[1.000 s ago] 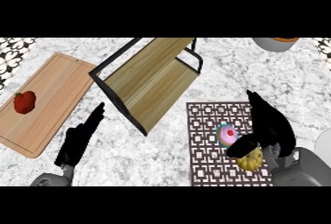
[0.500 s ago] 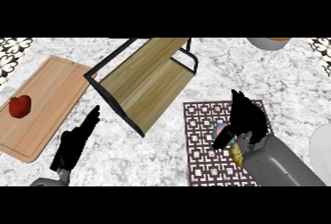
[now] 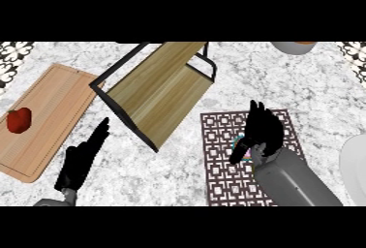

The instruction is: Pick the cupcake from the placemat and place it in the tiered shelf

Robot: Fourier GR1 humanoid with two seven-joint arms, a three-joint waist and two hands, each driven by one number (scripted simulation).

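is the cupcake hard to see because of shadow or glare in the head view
Head view: light is even across the counter, with no glare; no dark shadow on the placemat; the cupcake is mostly hidden by the right hand over it, only a coloured sliver showing.

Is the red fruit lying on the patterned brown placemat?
No, the red fruit lies on the light wooden cutting board at the view's left.

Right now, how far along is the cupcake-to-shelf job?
Done: the reach. The right hand is over the placemat, hiding most of the cupcake. In hand: the grasp; its fingers look straight, not curled round the cupcake. Left: lift, carry to the tiered shelf, set it in. The left hand rests open at lower left.
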